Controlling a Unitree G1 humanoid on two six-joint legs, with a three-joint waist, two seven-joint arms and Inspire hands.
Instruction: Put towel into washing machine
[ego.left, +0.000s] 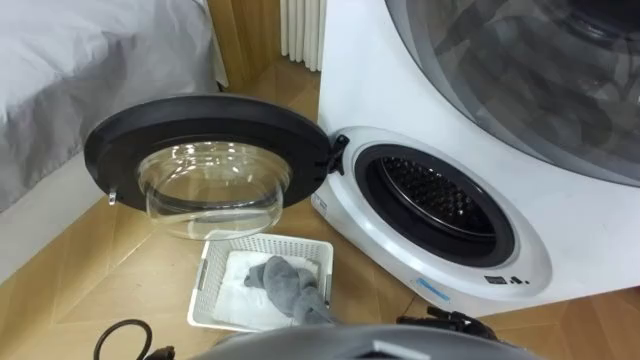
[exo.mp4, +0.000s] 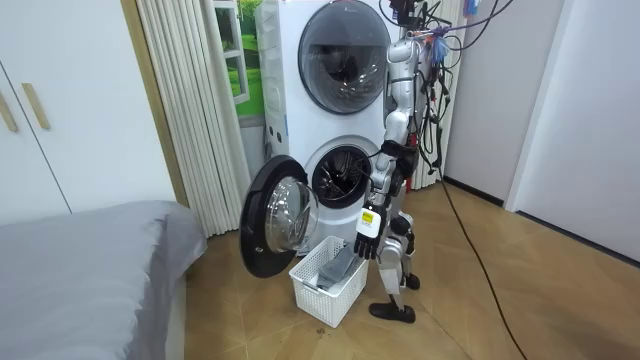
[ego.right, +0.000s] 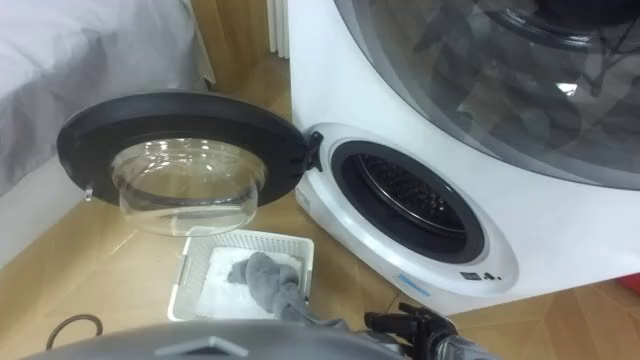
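Grey towel (ego.left: 283, 283) was pictured lying in a white basket (ego.left: 268, 241) beneath the open door (ego.left: 200, 115) of the washing machine (ego.left: 355, 70). The left hand (exo.mp4: 365, 238) and right hand (ego.right: 420, 325) were held nearby; the left hand's fingers were fully open, and how far the right hand's were open could not be told.

The washing machine (ego.left: 570, 240) fills 1 to 4 o'clock, and its round drum opening (ego.left: 437, 196) at 3 o'clock is unblocked and faces out. The door (ego.left: 120, 140) is swung fully aside to 9 o'clock, its glass bulge overhanging the far rim of the basket (ego.left: 205, 290) at 7 o'clock. Bare floor (ego.left: 365, 300) lies between basket and machine. The bed (ego.left: 70, 70) closes off 10 o'clock.
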